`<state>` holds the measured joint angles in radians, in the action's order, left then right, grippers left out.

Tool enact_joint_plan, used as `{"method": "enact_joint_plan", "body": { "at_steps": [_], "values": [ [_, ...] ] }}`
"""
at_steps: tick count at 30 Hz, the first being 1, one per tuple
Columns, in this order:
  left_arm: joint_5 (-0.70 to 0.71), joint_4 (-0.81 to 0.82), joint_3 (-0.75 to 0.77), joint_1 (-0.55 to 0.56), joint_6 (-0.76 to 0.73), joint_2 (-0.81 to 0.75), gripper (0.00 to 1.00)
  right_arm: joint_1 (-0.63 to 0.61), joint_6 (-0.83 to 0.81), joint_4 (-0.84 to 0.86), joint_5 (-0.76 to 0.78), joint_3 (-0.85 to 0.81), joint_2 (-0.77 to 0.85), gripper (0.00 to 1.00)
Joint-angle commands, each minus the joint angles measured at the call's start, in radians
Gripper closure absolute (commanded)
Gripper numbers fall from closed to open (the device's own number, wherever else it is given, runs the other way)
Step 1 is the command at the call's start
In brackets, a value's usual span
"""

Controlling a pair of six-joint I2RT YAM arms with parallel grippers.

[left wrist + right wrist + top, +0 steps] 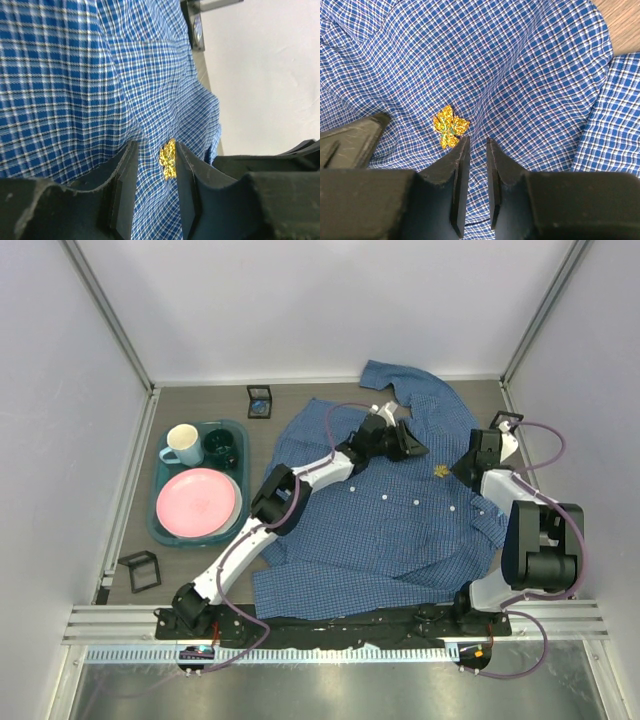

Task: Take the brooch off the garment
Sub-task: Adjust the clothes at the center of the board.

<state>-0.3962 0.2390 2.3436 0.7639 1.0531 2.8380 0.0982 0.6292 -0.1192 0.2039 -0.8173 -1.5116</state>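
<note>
Blue small-checked cloth fills the middle of the top view. The garment point(400, 520) lies spread on the grey-brown surface point(200, 400), collar toward the right side, with a row of white buttons across its front. The gold brooch point(441, 472) sits on the garment's right-hand part, between the two grippers. The left gripper point(420, 450) reaches in from the left and the right gripper point(460, 470) from the right, both low over the cloth and near the brooch. Left of the garment, a teal tray point(200, 541) carries a pink plate point(198, 502), a cream mug point(183, 445) and a dark green cup point(221, 448).

In the left wrist view, the left gripper point(156, 190) has its jaws partly apart, with its fingers point(125, 185) down at the checked cloth. The brooch point(167, 160) shows in the gap between them, beyond the tips. I see nothing clamped there.

In the right wrist view, the right gripper point(476, 185) has its jaws nearly together, leaving a narrow slit. Checked cloth shows through the slit and a crease runs up from it, but I cannot tell whether the cloth is pinched. The brooch point(450, 127), leaf-shaped and glittery gold, lies flat on the garment just up and left of the left-hand fingertip, not between the jaws. A finger of the left gripper sits at the left edge, apart from the brooch.
</note>
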Motion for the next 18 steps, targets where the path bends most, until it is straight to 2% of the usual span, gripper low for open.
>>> {"method": "enact_joint_plan", "body": {
  "at_steps": [1,7,12,18],
  "values": [
    [0.060,0.117,0.014,-0.034,0.091,-0.006,0.61,-0.003,-0.005,0.113,-0.001,0.030,0.013,0.75],
    [0.042,0.152,0.014,-0.064,0.101,0.011,0.61,-0.003,0.013,0.115,0.015,0.047,-0.032,0.75],
    [0.019,0.106,0.086,-0.074,0.067,0.043,0.60,0.001,0.043,0.092,0.031,0.041,-0.058,0.74],
    [-0.010,0.108,0.099,-0.092,0.091,0.089,0.57,0.021,0.083,0.066,0.025,0.076,-0.075,0.73]
  ]
}}
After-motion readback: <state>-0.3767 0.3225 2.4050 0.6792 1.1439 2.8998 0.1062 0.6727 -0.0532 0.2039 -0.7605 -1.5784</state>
